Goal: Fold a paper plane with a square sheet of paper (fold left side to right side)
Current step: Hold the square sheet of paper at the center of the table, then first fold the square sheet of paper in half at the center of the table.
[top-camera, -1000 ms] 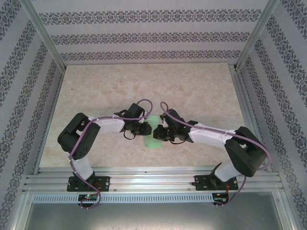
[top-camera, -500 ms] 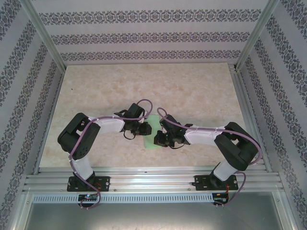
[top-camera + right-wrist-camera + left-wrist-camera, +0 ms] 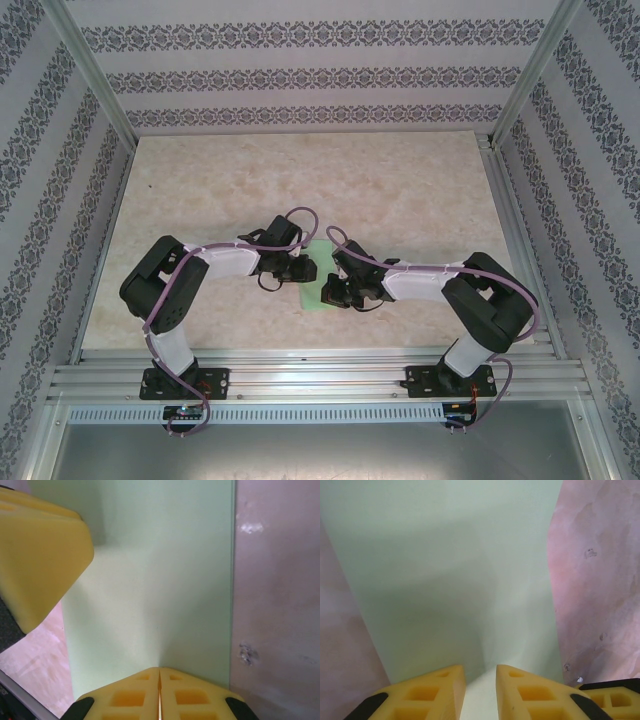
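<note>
A beige marbled tabletop spread beneath both sets of jaws. The thin mint-green square sheet of paper lay flat under and ahead of them. The left gripper stood slightly parted. The right gripper was closed, empty.

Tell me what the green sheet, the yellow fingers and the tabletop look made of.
Square sheet of paper: thin matte paper, mint green; it lies flat with a sharp straight edge.
Fingers: probably matte yellow moulded plastic or foam, with recessed pockets.
Tabletop: pinkish marbled pattern, smooth; stone or laminate, cannot tell.
</note>
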Robot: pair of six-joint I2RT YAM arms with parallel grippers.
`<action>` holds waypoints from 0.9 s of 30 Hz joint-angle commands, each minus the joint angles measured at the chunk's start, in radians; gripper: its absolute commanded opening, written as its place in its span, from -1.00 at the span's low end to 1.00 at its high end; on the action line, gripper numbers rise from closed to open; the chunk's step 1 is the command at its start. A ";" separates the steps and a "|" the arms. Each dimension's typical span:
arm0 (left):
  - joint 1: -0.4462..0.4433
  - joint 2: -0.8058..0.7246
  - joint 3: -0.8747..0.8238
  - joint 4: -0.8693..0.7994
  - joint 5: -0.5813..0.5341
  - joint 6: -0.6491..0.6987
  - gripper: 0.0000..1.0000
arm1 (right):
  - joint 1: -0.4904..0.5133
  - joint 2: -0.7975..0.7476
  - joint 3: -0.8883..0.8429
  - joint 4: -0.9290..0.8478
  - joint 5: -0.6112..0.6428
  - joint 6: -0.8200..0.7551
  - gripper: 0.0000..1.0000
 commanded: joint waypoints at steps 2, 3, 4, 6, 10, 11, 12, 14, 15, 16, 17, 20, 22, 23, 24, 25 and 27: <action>0.022 0.020 0.004 -0.110 -0.066 0.053 -0.46 | 0.020 0.041 -0.054 -0.084 0.051 -0.012 -0.82; 0.028 0.019 0.010 -0.113 -0.066 0.059 -0.45 | 0.021 0.043 -0.061 -0.085 0.054 -0.011 -0.82; 0.038 0.019 0.017 -0.117 -0.065 0.066 -0.45 | 0.023 0.043 -0.068 -0.088 0.056 -0.010 -0.82; 0.054 0.018 0.029 -0.118 -0.056 0.080 -0.44 | 0.025 0.043 -0.075 -0.099 0.061 -0.014 -0.83; 0.085 0.022 0.054 -0.124 -0.042 0.110 -0.43 | 0.026 0.042 -0.084 -0.116 0.068 -0.019 -0.83; 0.097 0.023 0.060 -0.125 -0.036 0.119 -0.43 | 0.027 0.043 -0.084 -0.116 0.068 -0.021 -0.83; 0.104 0.023 0.065 -0.124 -0.031 0.124 -0.42 | 0.028 0.044 -0.085 -0.119 0.067 -0.022 -0.83; 0.121 0.023 0.073 -0.122 -0.021 0.140 -0.41 | 0.029 0.047 -0.084 -0.129 0.068 -0.027 -0.83; 0.128 0.024 0.076 -0.121 -0.019 0.146 -0.41 | 0.030 0.049 -0.084 -0.132 0.069 -0.029 -0.83; 0.135 0.025 0.079 -0.118 -0.015 0.152 -0.41 | 0.032 0.049 -0.085 -0.133 0.070 -0.029 -0.83; 0.142 0.028 0.083 -0.113 -0.010 0.156 -0.41 | 0.032 0.050 -0.087 -0.133 0.068 -0.028 -0.82; 0.159 0.047 0.099 -0.105 0.008 0.171 -0.41 | 0.034 0.050 -0.090 -0.132 0.068 -0.029 -0.83; 0.165 0.058 0.109 -0.101 0.021 0.176 -0.40 | 0.036 0.049 -0.090 -0.132 0.069 -0.027 -0.83; 0.170 0.060 0.113 -0.100 0.024 0.176 -0.40 | 0.037 0.050 -0.089 -0.133 0.070 -0.028 -0.83; 0.175 0.055 0.114 -0.100 0.025 0.176 -0.40 | 0.038 0.049 -0.089 -0.133 0.069 -0.026 -0.83; 0.182 0.046 0.113 -0.103 0.024 0.177 -0.40 | 0.040 0.050 -0.090 -0.130 0.071 -0.023 -0.83; 0.199 0.012 0.098 -0.107 0.022 0.183 -0.40 | 0.040 0.056 -0.083 -0.131 0.067 -0.024 -0.83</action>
